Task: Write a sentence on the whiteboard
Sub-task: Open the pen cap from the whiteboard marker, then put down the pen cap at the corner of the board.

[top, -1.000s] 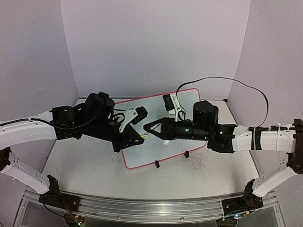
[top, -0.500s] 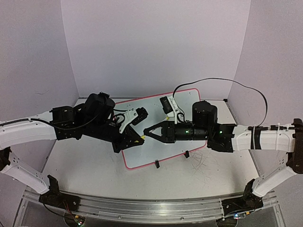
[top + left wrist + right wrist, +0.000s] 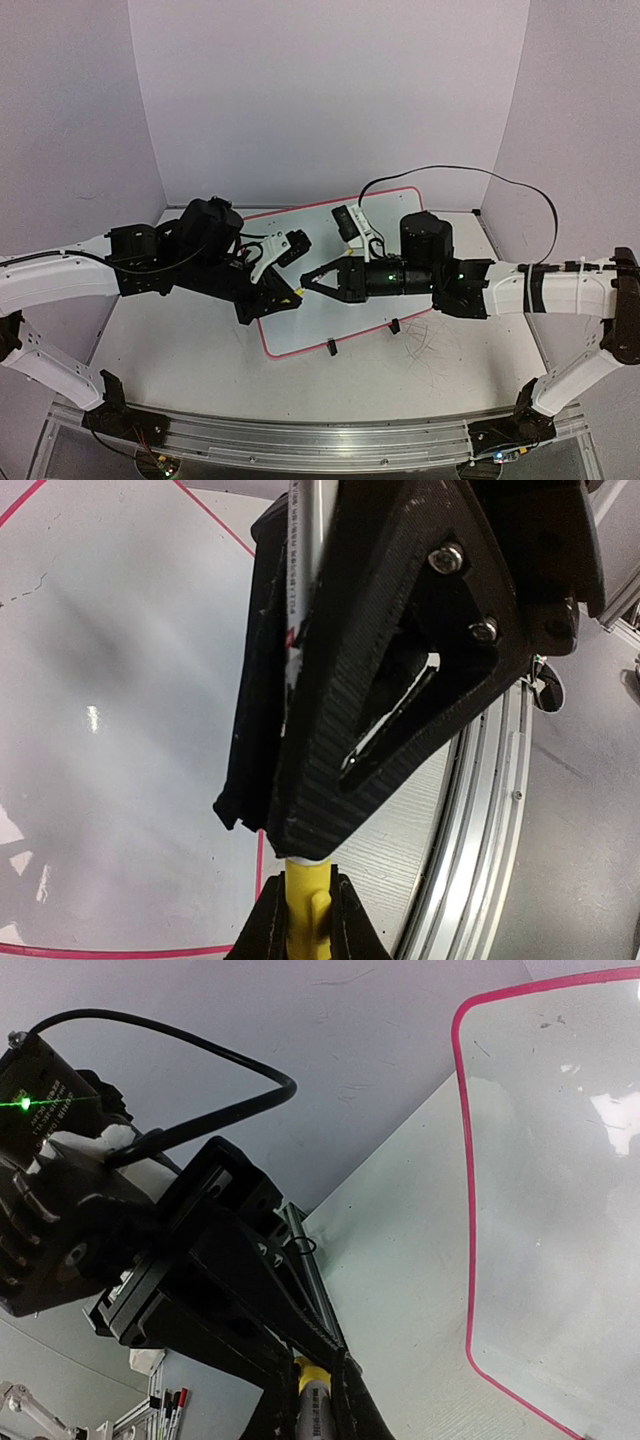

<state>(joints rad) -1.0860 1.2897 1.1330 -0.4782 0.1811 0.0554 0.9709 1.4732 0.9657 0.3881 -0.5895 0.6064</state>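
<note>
Between lilac walls [image 3: 330,90], whiteboard [image 3: 320,325] on tabletop [image 3: 200,370].

From above, my left arm [image 3: 190,262] and right arm [image 3: 420,272] lie across the middle of the whiteboard [image 3: 320,325], so I can't see that part, and the marker [image 3: 297,293] between the left jaws and right jaws is a yellow speck too small to judge. On the left wrist view one finger [image 3: 350,660] covers most of the barrel, the print on it is too blurred to read, and the bottom edge cuts off the yellow end. On the right wrist view the bottom edge cuts the marker and the right edge cuts the whiteboard.
</note>
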